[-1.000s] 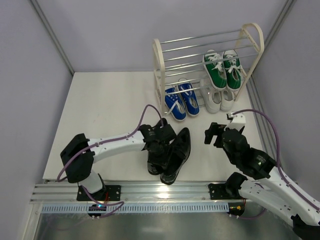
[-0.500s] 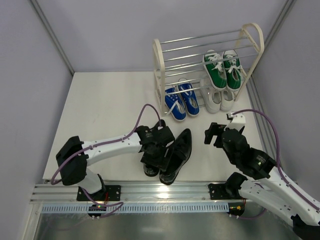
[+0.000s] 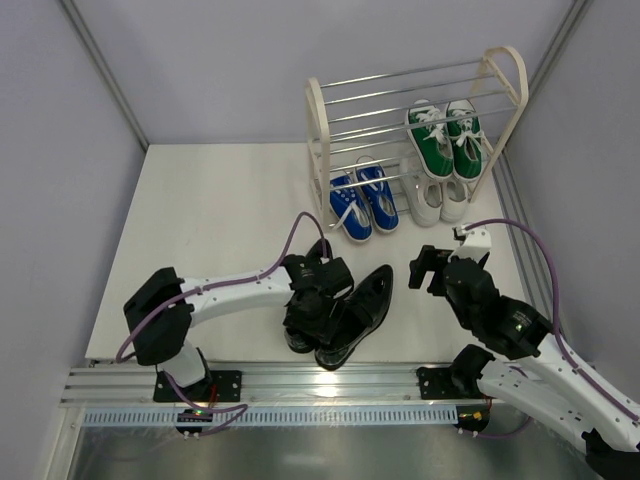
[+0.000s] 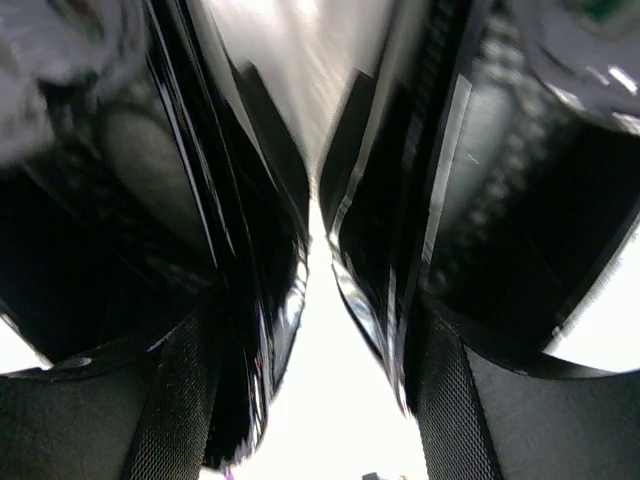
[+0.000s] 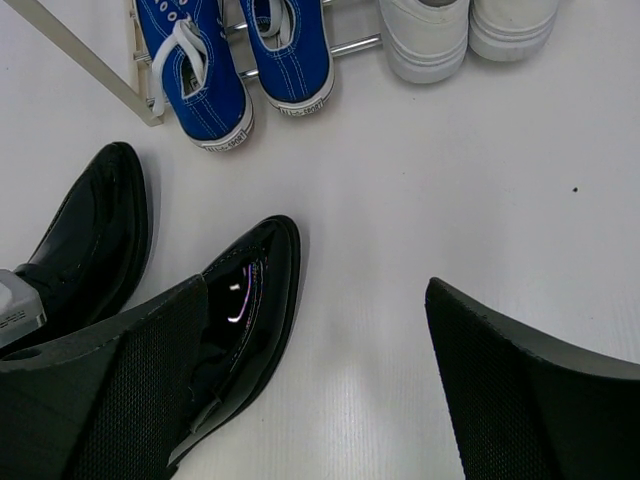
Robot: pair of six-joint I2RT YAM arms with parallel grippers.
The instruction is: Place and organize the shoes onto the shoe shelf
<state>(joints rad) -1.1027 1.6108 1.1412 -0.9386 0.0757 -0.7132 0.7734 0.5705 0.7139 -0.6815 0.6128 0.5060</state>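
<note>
White worktop [image 3: 200,220]: left gripper [image 3: 316,306] jaws part-open astride the black shoes [image 3: 360,308] near the shoe shelf [image 3: 318,130]; pinch inner walls squarely; right gripper [image 5: 320,380] wide, empty.

L black two-finger gripper [image 3: 318,305] low, wrist pitched down, jaws part-open. R black gripper [image 5: 318,290] hovering, jaws wide apart.

- Glossy black leather shoes with pointed toes [image 3: 365,300]: two, so one pair.
- Blue canvas sneakers with white laces and white toe caps [image 3: 362,203]: two.
- Green canvas sneakers with white laces [image 3: 443,142]: two.
- Plain all-white sneakers [image 3: 432,200]: two.
- That makes eight shoes, four pairs.
- Small shelf of thin chrome rods between cream arched side frames [image 3: 316,130]: one.
- White-and-black robot arms [image 3: 230,292]: two.
- Thin purple cables [image 3: 290,235]: two, one on each arm.
</note>
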